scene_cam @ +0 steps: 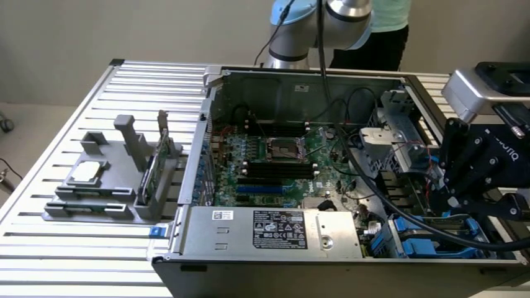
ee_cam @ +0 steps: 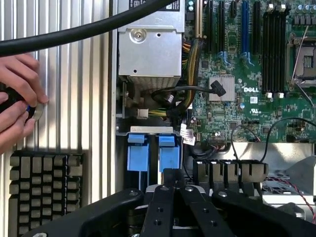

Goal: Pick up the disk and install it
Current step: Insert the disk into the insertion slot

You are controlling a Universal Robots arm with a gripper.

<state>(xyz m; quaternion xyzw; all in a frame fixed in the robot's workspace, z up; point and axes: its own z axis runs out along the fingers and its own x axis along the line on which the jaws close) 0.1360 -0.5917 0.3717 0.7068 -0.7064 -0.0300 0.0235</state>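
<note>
Hanging the claw (scene_cam: pixel 451 203) low over the near right corner of the open computer case (scene_cam: pixel 290 77), fingers drawn together at the tip and gripping nothing visible. Showing the disk (scene_cam: pixel 418 243) mainly by its blue carrier, sitting in the drive bay just beneath and ahead of the claw, side by side with a second blue carrier (ee_cam: pixel 138 153); not telling whether touching. Pinching something small over the slatted worktop (scene_cam: pixel 99 248) outside the case: a person's hands (ee_cam: pixel 17 101).
</note>
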